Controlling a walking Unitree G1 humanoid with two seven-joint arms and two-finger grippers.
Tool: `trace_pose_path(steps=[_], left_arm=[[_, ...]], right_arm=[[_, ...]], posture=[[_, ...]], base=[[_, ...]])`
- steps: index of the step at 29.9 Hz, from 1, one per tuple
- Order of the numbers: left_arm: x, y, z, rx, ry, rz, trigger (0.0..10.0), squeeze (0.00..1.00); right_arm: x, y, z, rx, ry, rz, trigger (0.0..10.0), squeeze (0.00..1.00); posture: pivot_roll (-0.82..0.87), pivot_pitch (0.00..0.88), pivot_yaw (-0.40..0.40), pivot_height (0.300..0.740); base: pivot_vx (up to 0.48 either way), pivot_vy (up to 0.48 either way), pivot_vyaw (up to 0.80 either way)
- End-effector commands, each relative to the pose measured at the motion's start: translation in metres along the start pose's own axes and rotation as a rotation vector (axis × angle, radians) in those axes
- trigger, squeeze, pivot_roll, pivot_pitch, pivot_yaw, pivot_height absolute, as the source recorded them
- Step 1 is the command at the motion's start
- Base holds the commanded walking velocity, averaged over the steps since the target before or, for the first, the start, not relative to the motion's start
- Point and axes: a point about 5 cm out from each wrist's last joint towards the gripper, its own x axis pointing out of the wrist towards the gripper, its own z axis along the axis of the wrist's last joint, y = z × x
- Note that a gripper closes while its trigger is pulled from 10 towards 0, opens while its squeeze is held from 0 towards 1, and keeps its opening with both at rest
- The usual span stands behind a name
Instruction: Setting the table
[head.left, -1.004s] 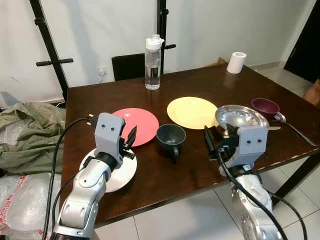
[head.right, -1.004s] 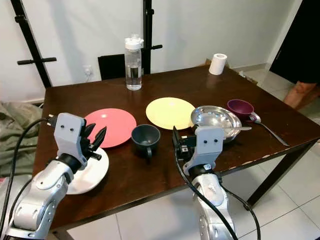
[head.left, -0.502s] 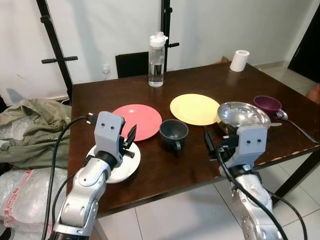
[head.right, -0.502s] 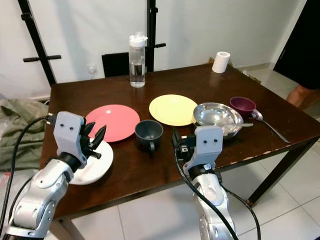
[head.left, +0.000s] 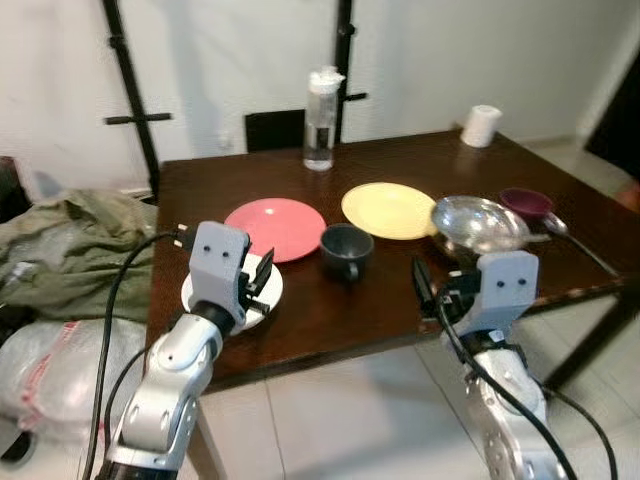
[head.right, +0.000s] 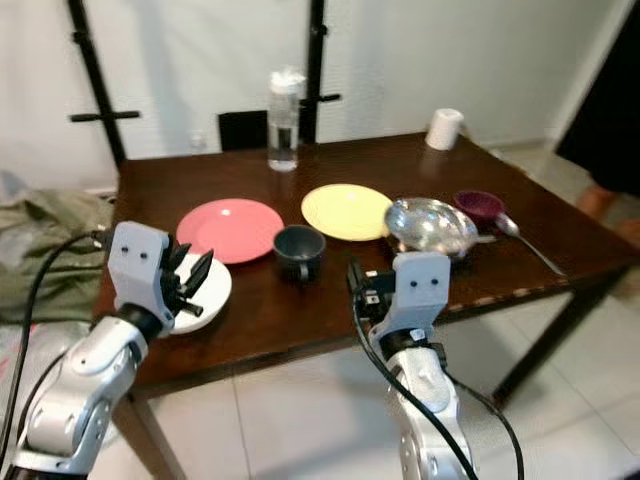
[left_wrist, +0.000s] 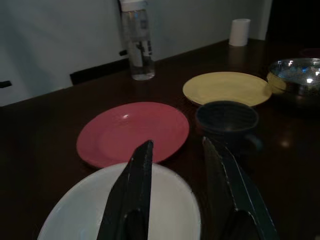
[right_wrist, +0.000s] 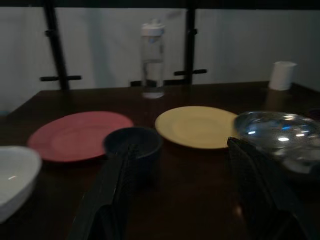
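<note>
The camera has pulled back from the table (head.left: 400, 310), now blurred and showing more floor (head.left: 330, 410), while both arms keep their pose and the dishes have not shifted.

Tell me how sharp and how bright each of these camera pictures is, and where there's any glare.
Both eye views are softly motion-blurred and evenly lit. The left wrist view is dim but fairly sharp, with the left hand over the white bowl. The right wrist view is dark and soft; glare spots sit on the steel bowl.
</note>
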Motion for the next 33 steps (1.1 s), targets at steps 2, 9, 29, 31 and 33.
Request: trace_pose_path(steps=[2,9,29,31,33], left_arm=[[-0.0018,0.0011,-0.0040,-0.001,0.022,0.006,10.0,0.00],[-0.0018,0.0010,-0.0039,-0.001,0.022,0.007,10.0,0.00],[-0.0016,0.0010,-0.0039,-0.003,0.023,0.006,10.0,0.00],[-0.0016,0.0011,-0.0039,-0.003,0.023,0.007,10.0,0.00],[-0.0015,0.0011,-0.0038,-0.003,0.023,0.006,10.0,0.00]], right_arm=[[-0.0012,0.0025,-0.0012,0.004,0.009,0.007,10.0,0.00],[-0.0013,0.0026,-0.0011,0.005,0.010,0.008,10.0,0.00],[-0.0016,0.0031,-0.0007,0.004,0.012,0.009,10.0,0.00],[-0.0015,0.0034,-0.0007,0.004,0.012,0.010,10.0,0.00],[-0.0015,0.0035,-0.0007,0.004,0.012,0.010,10.0,0.00]], posture=[[0.04,0.074,0.084,0.740],[0.04,0.076,0.084,0.740],[0.04,0.079,0.084,0.740],[0.04,0.079,0.085,0.740],[0.04,0.079,0.085,0.740]], base=[[-0.307,0.000,0.00],[-0.307,0.000,0.00],[-0.307,0.000,0.00],[-0.302,0.000,0.00],[-0.307,0.000,0.00]])
